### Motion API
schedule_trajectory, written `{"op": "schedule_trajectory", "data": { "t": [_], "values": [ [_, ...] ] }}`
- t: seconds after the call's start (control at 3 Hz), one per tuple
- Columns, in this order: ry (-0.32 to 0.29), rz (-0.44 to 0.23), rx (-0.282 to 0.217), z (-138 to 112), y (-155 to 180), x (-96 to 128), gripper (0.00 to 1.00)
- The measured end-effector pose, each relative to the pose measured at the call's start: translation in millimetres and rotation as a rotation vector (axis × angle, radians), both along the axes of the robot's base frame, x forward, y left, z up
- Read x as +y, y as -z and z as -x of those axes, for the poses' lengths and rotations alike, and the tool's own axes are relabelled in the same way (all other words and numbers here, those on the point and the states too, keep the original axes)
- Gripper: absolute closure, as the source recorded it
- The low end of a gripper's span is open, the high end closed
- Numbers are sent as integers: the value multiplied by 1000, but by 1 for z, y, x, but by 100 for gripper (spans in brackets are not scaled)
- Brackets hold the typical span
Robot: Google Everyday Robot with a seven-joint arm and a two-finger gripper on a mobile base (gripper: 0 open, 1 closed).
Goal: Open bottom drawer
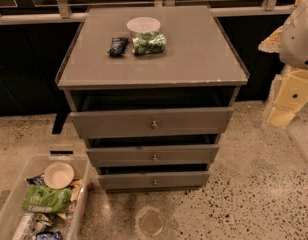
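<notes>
The grey cabinet stands in the middle of the camera view with three drawer fronts. The bottom drawer is the narrowest and shortest front, lowest of the three, with a small round metal knob at its centre. Its front sits in line under the middle drawer, with a dark gap above it and none of its inside showing. My gripper hangs at the right edge of the view, beside the cabinet's top right corner. It is well above and to the right of the bottom drawer and touches nothing.
The top drawer is the widest. On the cabinet top lie a dark packet, a pale bowl and a green bag. A clear bin with a bowl and snack bags stands on the floor at the lower left. A railing runs behind.
</notes>
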State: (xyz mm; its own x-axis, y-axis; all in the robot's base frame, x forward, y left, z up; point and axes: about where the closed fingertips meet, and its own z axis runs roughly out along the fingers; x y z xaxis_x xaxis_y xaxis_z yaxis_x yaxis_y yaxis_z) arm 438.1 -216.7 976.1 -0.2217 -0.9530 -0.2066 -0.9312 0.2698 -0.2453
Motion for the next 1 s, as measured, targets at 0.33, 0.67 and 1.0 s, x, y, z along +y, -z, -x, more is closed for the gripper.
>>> {"op": "schedule_trajectory", "data": {
  "t": [0.33,0.67,1.0],
  "values": [
    [9,3,-1,0,2,-2,0],
    [-6,-12,0,10,31,-7,0],
    [-91,-117,-10,36,90,8,0]
  ]
}}
